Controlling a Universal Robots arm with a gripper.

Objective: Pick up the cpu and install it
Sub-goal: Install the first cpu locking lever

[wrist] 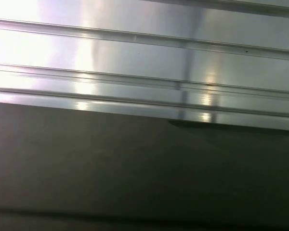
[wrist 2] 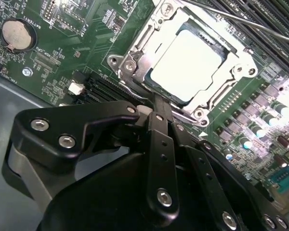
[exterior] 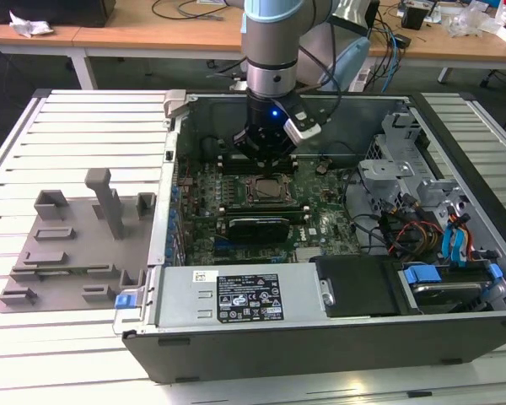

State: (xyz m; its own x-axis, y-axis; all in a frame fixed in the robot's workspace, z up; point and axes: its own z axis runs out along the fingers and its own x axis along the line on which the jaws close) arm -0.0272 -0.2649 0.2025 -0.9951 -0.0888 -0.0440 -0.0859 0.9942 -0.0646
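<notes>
A slatted pale metal table fills the foreground. Behind it stands a wooden workbench strewn with cables and crumpled paper.

pale silver-white cpu, green motherboard, grey tray, black fingers

One robot arm reaches into one open computer case. Inside lies one green motherboard, carrying one metal-framed socket with one cpu seated in it. One round coin battery sits on the board in the second wrist view. One black pincer shows there too. One grey plastic tray rests on the slatted table, towards the exterior view's left. One silver-grey power supply box bears one large label.
</notes>
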